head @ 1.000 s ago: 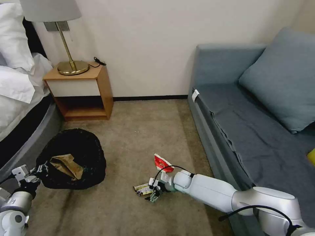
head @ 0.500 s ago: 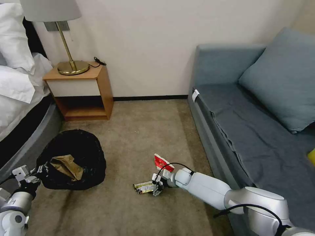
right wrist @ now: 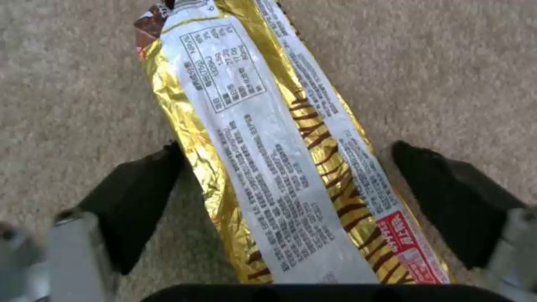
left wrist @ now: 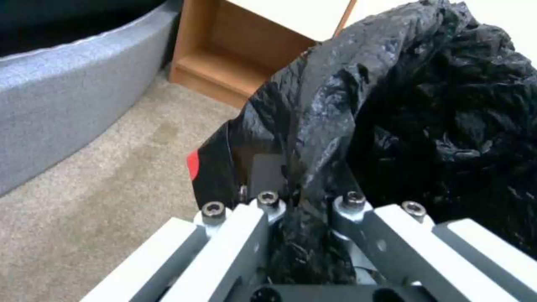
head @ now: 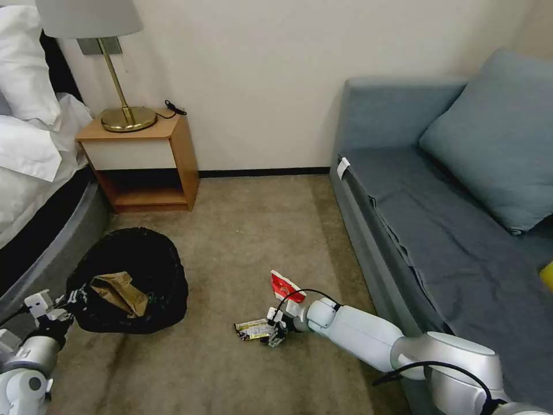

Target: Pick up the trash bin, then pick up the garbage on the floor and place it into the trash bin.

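Our right claw (right wrist: 288, 197) rests low on the beige carpet floor (head: 242, 242), wide open, straddling the gold-and-silver foil snack wrapper (right wrist: 268, 159). Our left claw (left wrist: 305, 209) is clamped on the rim of the black-bag-lined round trash bin (head: 135, 271), which holds a crumpled brown paper bag (head: 118, 291).

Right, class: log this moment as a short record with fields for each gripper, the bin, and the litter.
left gripper: shut on the trash bin's black liner
trash bin: at the robot's left, near the bed
in bin: crumpled brown paper bag
right gripper: open, low over carpet, fingers either side of snack wrapper
snack wrapper: gold and silver, flat on carpet
red-white carton: on carpet beside the right arm
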Robot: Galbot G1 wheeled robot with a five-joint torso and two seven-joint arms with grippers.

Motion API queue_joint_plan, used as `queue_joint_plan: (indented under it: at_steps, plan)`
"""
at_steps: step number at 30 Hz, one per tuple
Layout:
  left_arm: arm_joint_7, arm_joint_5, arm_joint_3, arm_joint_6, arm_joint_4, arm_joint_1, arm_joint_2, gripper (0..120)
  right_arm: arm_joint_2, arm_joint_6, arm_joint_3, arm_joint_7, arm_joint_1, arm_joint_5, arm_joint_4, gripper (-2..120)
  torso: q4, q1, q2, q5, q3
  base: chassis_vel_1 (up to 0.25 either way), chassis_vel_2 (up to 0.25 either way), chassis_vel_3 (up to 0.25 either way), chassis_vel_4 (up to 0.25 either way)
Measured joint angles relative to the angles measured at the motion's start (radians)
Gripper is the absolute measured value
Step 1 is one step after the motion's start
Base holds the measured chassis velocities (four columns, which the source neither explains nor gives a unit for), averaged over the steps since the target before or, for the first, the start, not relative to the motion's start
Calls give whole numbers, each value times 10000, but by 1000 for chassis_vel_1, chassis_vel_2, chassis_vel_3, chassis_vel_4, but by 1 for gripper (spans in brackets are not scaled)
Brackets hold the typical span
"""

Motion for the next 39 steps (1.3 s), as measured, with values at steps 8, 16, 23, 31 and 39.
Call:
queue_joint_plan:
  at_steps: [8,16,23,31,39]
  plan:
    - [16,16,-6,-25,17,-9,-38,4,7,31,107,-208,3,-19,-34,65,1,0,3,1,0,0,0,0,0]
    - [22,27,11,-35,40,-21,-67,4,-13,53,163,-188,-6,-41,-29,37,3,0,2,5,0,0,0,0,0]
    - [30,30,-4,-50,48,-12,-70,4,-9,140,259,-147,-5,-96,-182,10,1,0,2,0,0,0,0,0,0]
    - [29,51,15,-51,59,-27,-119,4,-12,163,431,-108,36,-122,-191,0,-1,0,-1,-1,0,0,0,0,0]
    - [-15,68,111,-52,99,-102,-130,4,-348,84,895,258,248,105,682,0,-1,0,-1,-1,1,0,0,0,0]
